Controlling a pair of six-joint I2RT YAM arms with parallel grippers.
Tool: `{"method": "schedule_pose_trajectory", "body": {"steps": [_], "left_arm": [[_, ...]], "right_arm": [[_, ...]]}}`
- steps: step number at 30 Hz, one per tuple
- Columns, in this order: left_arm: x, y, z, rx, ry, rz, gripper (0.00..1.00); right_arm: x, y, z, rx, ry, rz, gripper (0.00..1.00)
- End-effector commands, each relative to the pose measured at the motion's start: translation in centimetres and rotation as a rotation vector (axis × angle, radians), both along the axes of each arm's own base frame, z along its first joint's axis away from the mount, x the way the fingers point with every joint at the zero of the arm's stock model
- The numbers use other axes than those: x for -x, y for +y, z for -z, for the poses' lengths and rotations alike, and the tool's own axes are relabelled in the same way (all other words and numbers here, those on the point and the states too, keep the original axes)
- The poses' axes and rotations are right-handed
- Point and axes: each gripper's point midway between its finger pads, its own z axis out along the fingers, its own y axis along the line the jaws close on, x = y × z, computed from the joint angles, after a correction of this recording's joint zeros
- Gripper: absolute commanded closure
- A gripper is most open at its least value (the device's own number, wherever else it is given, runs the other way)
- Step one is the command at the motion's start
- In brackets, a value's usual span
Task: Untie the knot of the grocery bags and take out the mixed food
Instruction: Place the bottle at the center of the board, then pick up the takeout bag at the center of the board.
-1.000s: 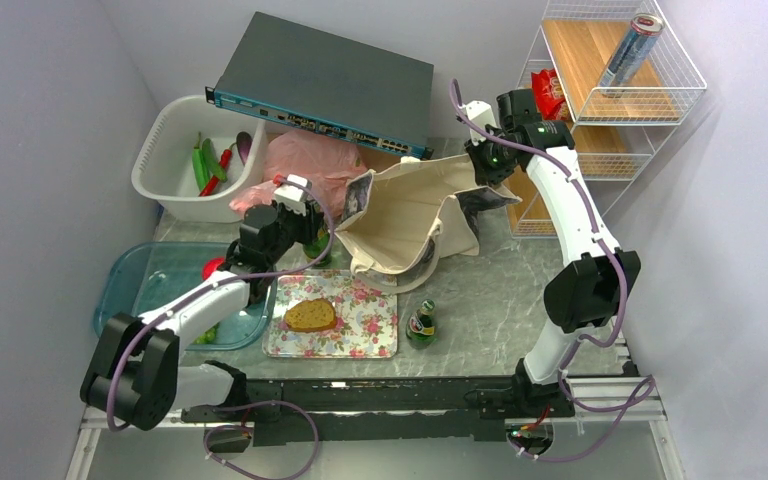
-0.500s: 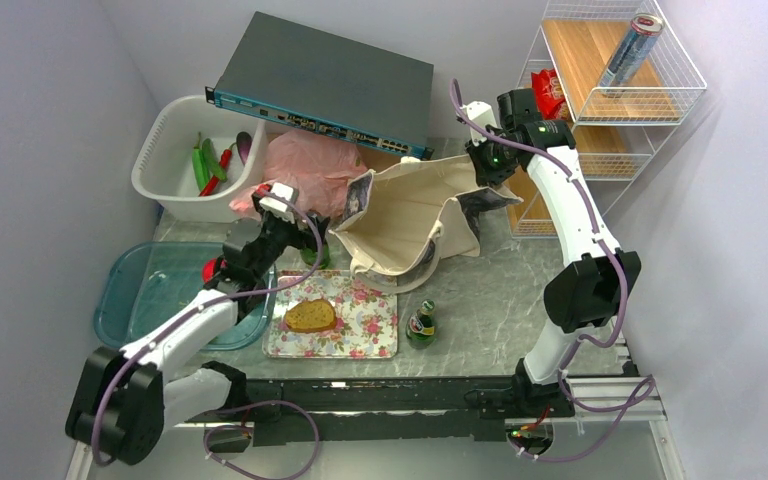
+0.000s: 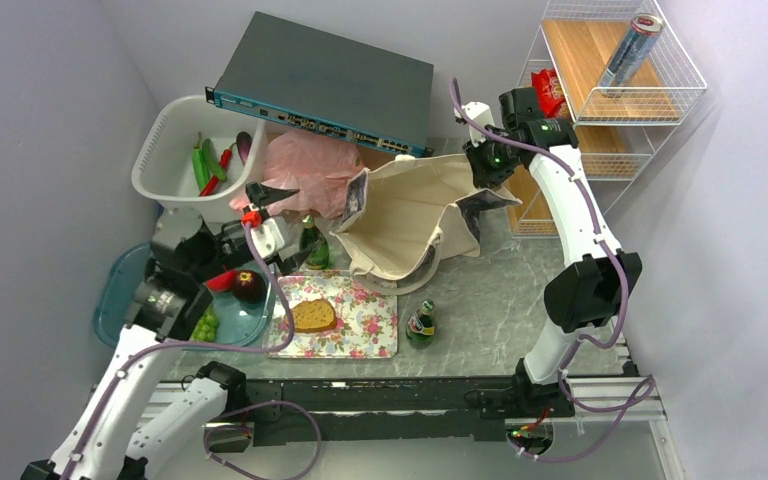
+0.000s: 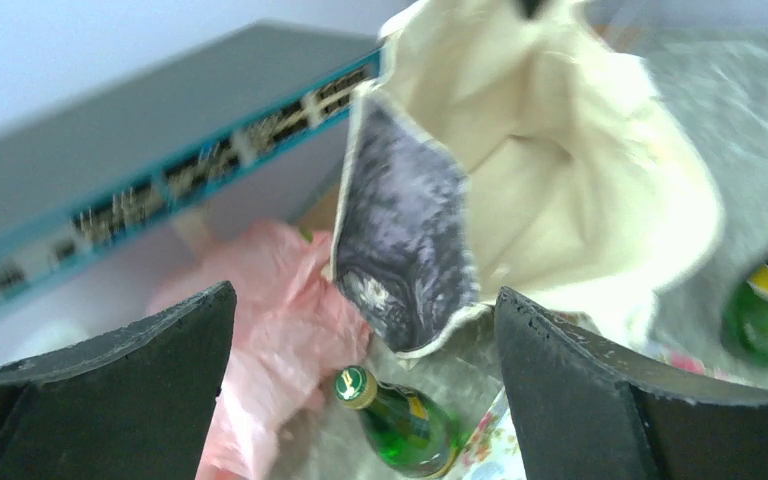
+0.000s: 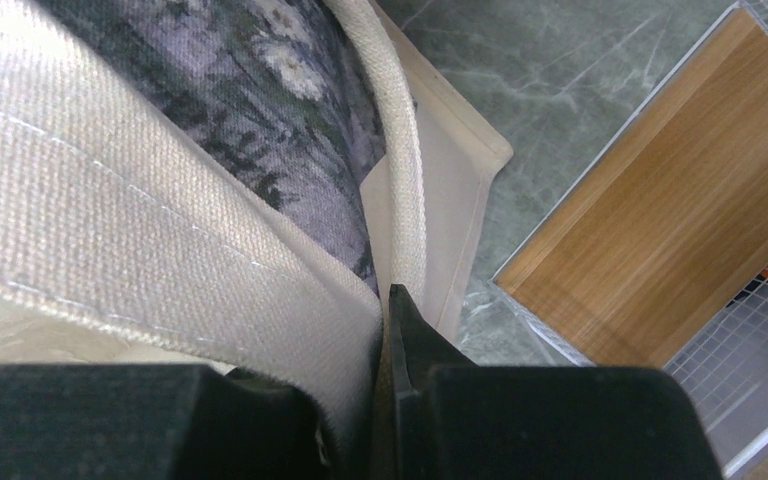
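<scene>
With the right gripper pinching the beige canvas tote's rim, the wide-open, empty left gripper should reach into its mouth without toppling the upright green glass bottle just beside.

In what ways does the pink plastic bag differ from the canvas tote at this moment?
The pink plastic bag is thin and crumpled; the canvas tote is thick beige cloth with a dark printed panel. Nothing holds the pink plastic bag; the right gripper pinches the canvas tote's edge. Both are soft bags lying side by side.
</scene>
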Motion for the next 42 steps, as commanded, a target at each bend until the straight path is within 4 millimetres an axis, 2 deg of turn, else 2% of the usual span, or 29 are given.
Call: {"method": "schedule_pose_trajectory", "body": {"steps": [1,3,5,9,13,15,17,19,21,23,24,28,30,31,33,35,40,42], "left_arm": [[5.2,-2.9,2.7,-0.241,0.070,0.427,0.01],[5.3,-4.0,1.9,-0.319,0.081,0.514,0.03],[5.2,-5.5,3.1,-0.418,0.102,0.575,0.05],[5.7,-8.2,6.0,-0.588,0.073,0.660,0.05],[6.4,-10.0,10.1,-0.769,0.079,0.730,0.01],[4.8,-10.8,11.3,-0.801,0.058,0.683,0.01],[2.9,-11.5,12.0,-0.803,0.015,0.611,0.05],[0.9,-12.4,12.1,-0.784,-0.023,0.525,0.14],[-0.7,-13.3,11.9,-0.767,-0.051,0.475,0.40],[-2.5,-14.5,10.3,-0.689,-0.054,0.400,0.70],[-3.3,-15.2,9.1,-0.642,-0.066,0.370,0.81],[-5.5,-17.3,5.2,-0.463,-0.082,0.294,0.97],[-6.8,-17.7,3.5,-0.364,-0.065,0.245,1.00],[-7.6,-17.6,2.9,-0.324,-0.057,0.209,1.00],[-8.8,-17.3,2.6,-0.280,-0.015,0.164,1.00],[-9.6,-16.9,3.0,-0.259,0.025,0.139,1.00],[-10.8,-16.5,3.5,-0.218,0.073,0.105,1.00],[-11.1,-16.8,3.7,-0.208,0.094,0.104,1.00]], "right_arm": [[0.1,0.5,-2.3,-0.032,-0.037,-0.048,0.79],[0.1,0.8,-2.2,-0.039,-0.024,-0.062,0.72],[0.0,1.0,-2.2,-0.044,-0.023,-0.068,0.67],[-0.3,1.3,-2.6,-0.050,-0.037,-0.085,0.66],[-0.4,1.9,-2.9,-0.056,-0.045,-0.110,0.67],[-0.3,2.2,-2.9,-0.059,-0.049,-0.126,0.69],[-0.2,2.8,-3.1,-0.063,-0.055,-0.155,0.73],[0.1,3.3,-3.2,-0.067,-0.060,-0.185,0.77],[0.5,3.9,-3.4,-0.081,-0.058,-0.224,0.84],[1.2,4.5,-3.8,-0.105,-0.056,-0.263,0.89],[1.5,4.8,-4.1,-0.120,-0.056,-0.281,0.92],[2.9,6.2,-6.1,-0.199,-0.090,-0.356,0.94],[3.6,6.8,-7.0,-0.235,-0.104,-0.395,0.93],[4.0,7.1,-7.3,-0.247,-0.104,-0.413,0.88],[4.6,7.2,-7.6,-0.259,-0.098,-0.436,0.67],[5.3,7.4,-7.7,-0.276,-0.079,-0.444,0.45],[7.1,9.1,-8.6,-0.392,-0.013,-0.470,0.03],[7.3,9.8,-8.0,-0.395,0.017,-0.480,0.00]]}}
